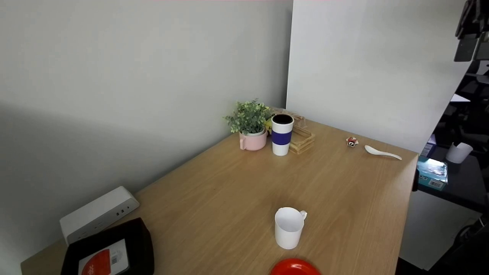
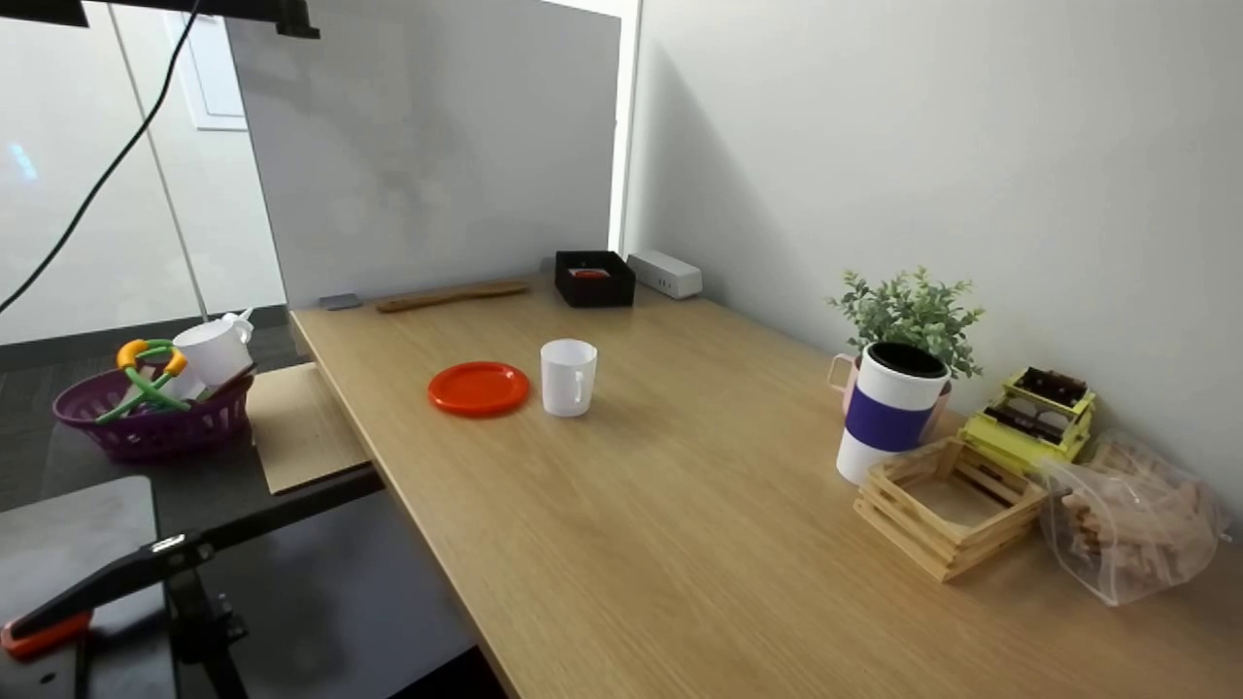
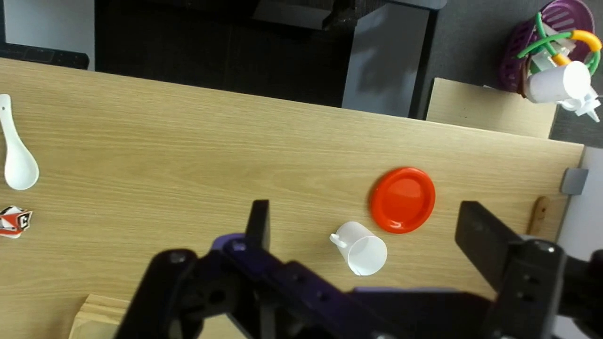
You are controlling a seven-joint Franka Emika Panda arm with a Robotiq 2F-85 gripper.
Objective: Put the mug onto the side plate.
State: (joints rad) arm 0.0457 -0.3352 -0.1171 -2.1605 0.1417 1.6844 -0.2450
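The mug is a plain white cup, upright on the wooden table, in both exterior views [image 1: 288, 231] [image 2: 566, 383] and the wrist view [image 3: 360, 249]. The side plate, round and glossy red, lies flat close beside the mug, apart from it [image 2: 478, 389]. It also shows whole in the wrist view [image 3: 403, 200]; in an exterior view the lower picture edge cuts it off [image 1: 294, 267]. My gripper [image 3: 365, 203] is wide open and empty, high above the table. In the wrist view the mug and plate appear between its fingers. A dark part of it shows at an exterior view's upper right edge.
A lidded blue-and-white cup [image 2: 886, 413], potted plant [image 2: 913, 311], wooden crate [image 2: 947, 515] and clear bag [image 2: 1131, 515] stand along the wall. A black tray [image 2: 594, 282] and white box [image 2: 665, 275] sit at the far end. A spoon [image 3: 20, 160] lies near another corner.
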